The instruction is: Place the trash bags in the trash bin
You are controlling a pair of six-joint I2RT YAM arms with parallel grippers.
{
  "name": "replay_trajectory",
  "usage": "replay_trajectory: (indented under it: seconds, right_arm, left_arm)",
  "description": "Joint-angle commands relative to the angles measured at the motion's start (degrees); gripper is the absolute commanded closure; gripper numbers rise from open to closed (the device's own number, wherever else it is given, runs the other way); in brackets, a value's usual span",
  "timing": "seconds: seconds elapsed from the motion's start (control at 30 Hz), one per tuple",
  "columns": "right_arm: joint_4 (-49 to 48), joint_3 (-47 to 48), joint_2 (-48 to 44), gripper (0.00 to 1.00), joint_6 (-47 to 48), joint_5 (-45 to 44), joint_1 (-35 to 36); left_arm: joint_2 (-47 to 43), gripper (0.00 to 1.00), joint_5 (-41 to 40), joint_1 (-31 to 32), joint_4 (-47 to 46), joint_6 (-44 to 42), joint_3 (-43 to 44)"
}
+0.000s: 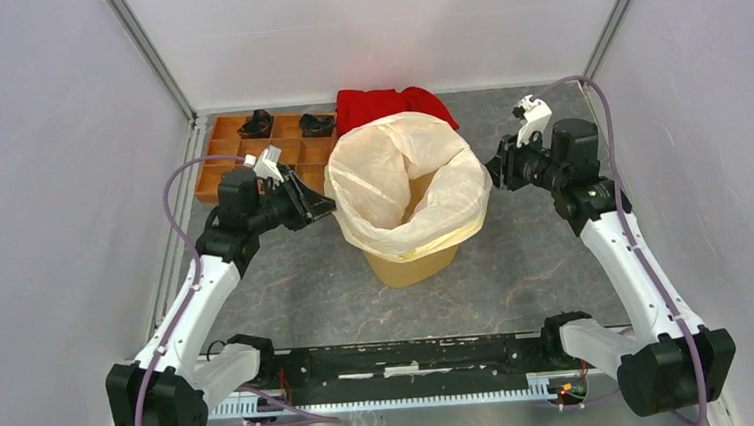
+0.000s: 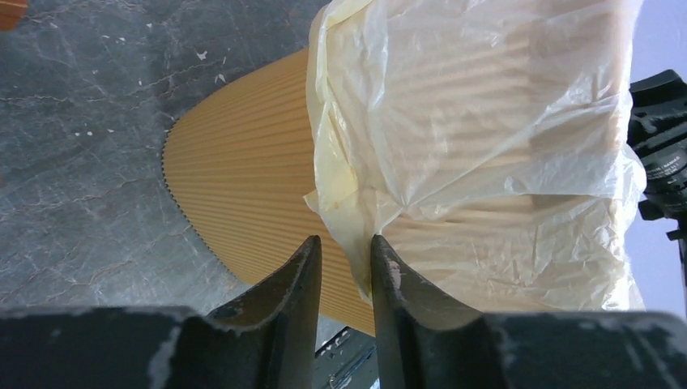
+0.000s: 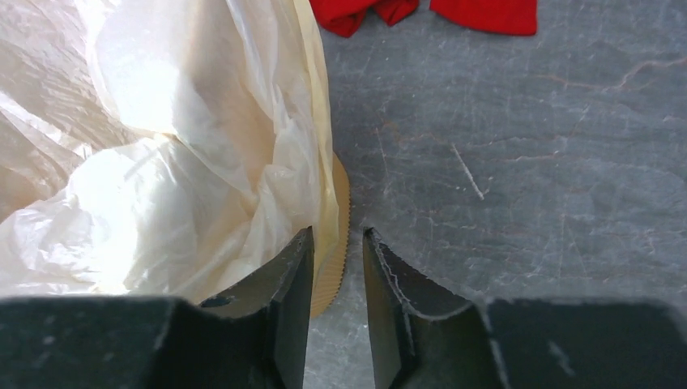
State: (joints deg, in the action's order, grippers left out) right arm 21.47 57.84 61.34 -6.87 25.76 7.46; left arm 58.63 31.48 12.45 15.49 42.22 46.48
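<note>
**Two tools flanked the lined bin**

Two arms reached in over a dark grey, marble-veined tabletop (image 1: 527, 263), scratched and flecked with pale specks, enclosed by plain white walls (image 1: 41, 196) with metal strips in the corners. The trash bin (image 1: 412, 266) stood upright mid-tabletop, with the trash bag (image 1: 390, 162) inside it, its mouth spread and folded down over the rim. The left tool (image 1: 328, 208) sat just beside the bin's left side, jaws narrowly apart with a hanging edge of the bag in the gap. The right tool (image 1: 495, 170) sat at the right rim, jaws likewise narrowly apart. A red cloth (image 1: 385, 104) lay behind the bin, and a wooden tray (image 1: 248, 152) lay at the back left.
</note>
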Motion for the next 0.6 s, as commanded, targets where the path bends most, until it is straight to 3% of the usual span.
replay_trajectory:
  seconds: [0.0, 0.3, 0.43, 0.57]
  right_arm:
    - [-5.0, -2.7, -1.7, 0.70, -1.4, 1.6, -0.1]
    - [-12.7, -11.4, -4.6, 0.77, -4.3, 2.5, -0.1]
    - [-17.2, -17.6, -5.8, 0.55, -5.4, 1.8, 0.0]
    - [-8.3, -15.7, -5.4, 0.47, -1.0, -3.0, -0.1]
  left_arm:
    - [0.8, 0.69, 4.5, -0.1, -6.6, 4.4, -2.6]
    - [0.7, 0.94, 5.8, 0.2, -20.5, 13.3, -13.9]
    - [1.8, 0.96, 4.6, 0.3, -21.1, 12.6, -16.3]
    - [1.7, 0.95, 2.3, 0.3, -16.2, 8.2, -14.4]
